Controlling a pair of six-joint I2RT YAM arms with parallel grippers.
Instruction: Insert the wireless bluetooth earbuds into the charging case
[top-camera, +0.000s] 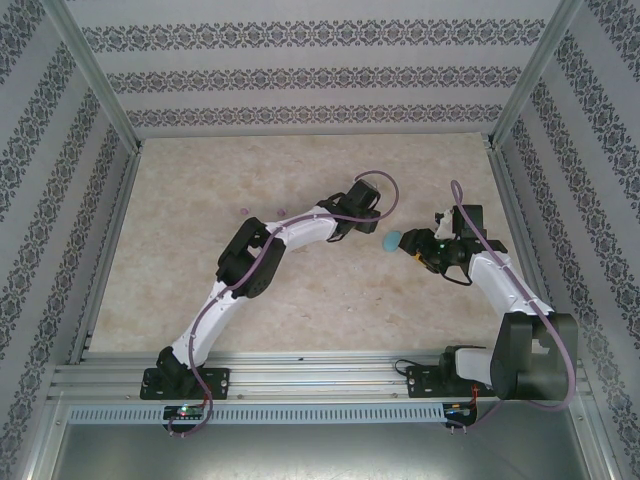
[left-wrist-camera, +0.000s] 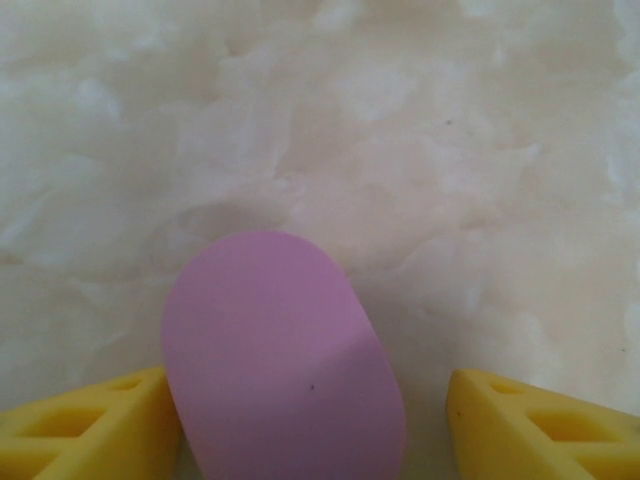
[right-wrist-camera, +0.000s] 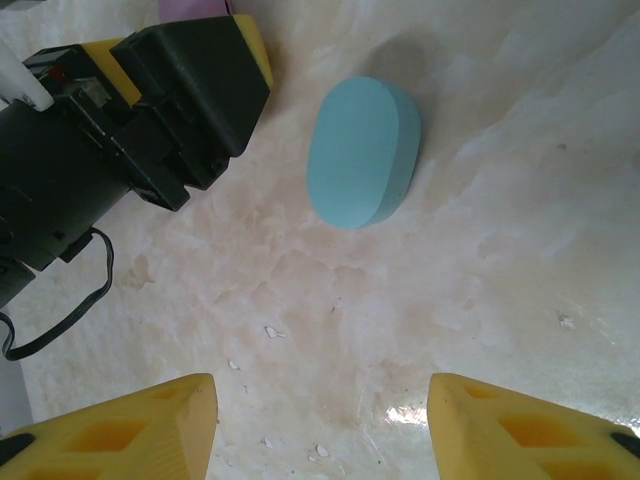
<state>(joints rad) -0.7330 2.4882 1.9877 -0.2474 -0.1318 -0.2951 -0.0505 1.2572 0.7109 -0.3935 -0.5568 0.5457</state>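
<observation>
A pale marbled table (top-camera: 160, 260) sits inside an aluminium frame (top-camera: 93, 70) with patterned wallpaper walls (top-camera: 300, 75). Two tiny purple earbuds (top-camera: 245, 209) lie on it just beyond the left arm (top-camera: 300, 232). The left gripper (left-wrist-camera: 310, 400) stands open astride the pink case (left-wrist-camera: 280, 350); the right gripper (right-wrist-camera: 320, 400) hangs open and empty, facing the blue case (right-wrist-camera: 360, 150) just beside the left gripper.

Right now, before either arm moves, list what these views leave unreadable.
pink charging case: left wrist view, near end cut by bottom edge.
blue charging case: right wrist view, inside hidden by its own shell.
purple earbuds: top view, too small to read orientation.
</observation>
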